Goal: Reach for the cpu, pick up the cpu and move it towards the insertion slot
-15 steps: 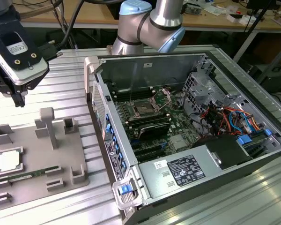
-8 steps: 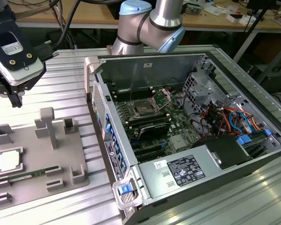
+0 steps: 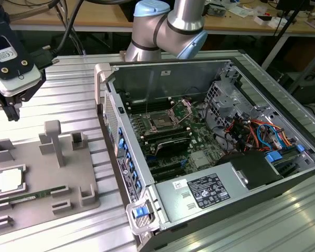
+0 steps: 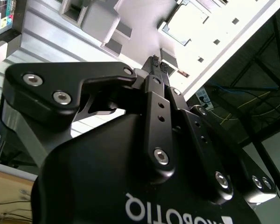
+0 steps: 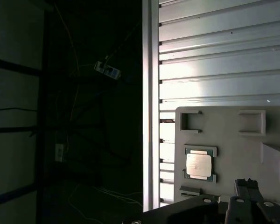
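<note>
Gripper (image 4: 158,62) looks closed up to me: in the second wrist view the two tips sit practically together with nothing between them. In the exterior view it hangs in the air at the exterior view's left, over the ribbed metal table (image 3: 68,100) and well apart from everything it's supposed to grab.

Nearest thing to it is the grey holder plate (image 3: 42,176) lying flat on that table. Exactly one cpu (image 3: 10,180) on it, silvery side up, sitting in its own little nest of raised tabs, untouched. The first wrist view shows it too (image 5: 199,164), flat and square in the nest. Just beside it on the same plate is one green memory stick (image 3: 29,197), lying flat in a separate long cradle.

Further out, toward the exterior view's right, there's one open computer case (image 3: 283,178) on its side. One insertion slot (image 3: 163,122) in the middle of the green board inside, dark centre, with its metal bracket swung up. It's well apart from the cpu, with the case wall between them.
</note>
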`<act>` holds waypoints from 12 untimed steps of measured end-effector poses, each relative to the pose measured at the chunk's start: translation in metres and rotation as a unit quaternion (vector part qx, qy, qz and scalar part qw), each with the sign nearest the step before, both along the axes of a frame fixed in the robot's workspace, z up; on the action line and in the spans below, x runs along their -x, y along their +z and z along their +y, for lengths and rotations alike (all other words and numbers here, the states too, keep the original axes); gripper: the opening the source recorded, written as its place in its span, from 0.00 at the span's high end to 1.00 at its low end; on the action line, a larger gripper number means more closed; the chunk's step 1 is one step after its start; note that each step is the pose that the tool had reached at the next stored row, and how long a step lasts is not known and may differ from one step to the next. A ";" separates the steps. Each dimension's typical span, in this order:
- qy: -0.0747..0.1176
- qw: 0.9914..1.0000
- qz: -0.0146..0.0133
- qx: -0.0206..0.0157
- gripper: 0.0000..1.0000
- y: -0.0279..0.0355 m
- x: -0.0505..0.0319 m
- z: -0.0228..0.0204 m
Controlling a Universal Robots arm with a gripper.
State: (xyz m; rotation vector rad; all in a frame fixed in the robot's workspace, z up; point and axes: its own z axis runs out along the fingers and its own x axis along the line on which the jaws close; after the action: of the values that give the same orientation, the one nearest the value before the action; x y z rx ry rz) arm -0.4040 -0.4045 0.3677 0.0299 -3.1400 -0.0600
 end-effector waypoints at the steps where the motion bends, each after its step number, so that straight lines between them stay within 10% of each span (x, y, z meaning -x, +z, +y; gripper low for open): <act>1: 0.000 1.000 0.000 0.000 0.89 -0.0001 0.0018 0.0000; 12: 0.000 1.000 0.000 0.000 0.89 -0.0002 0.0123 0.0000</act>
State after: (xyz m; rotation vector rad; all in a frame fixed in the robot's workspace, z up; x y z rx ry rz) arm -0.4163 -0.4045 0.3675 0.0299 -3.1400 -0.0600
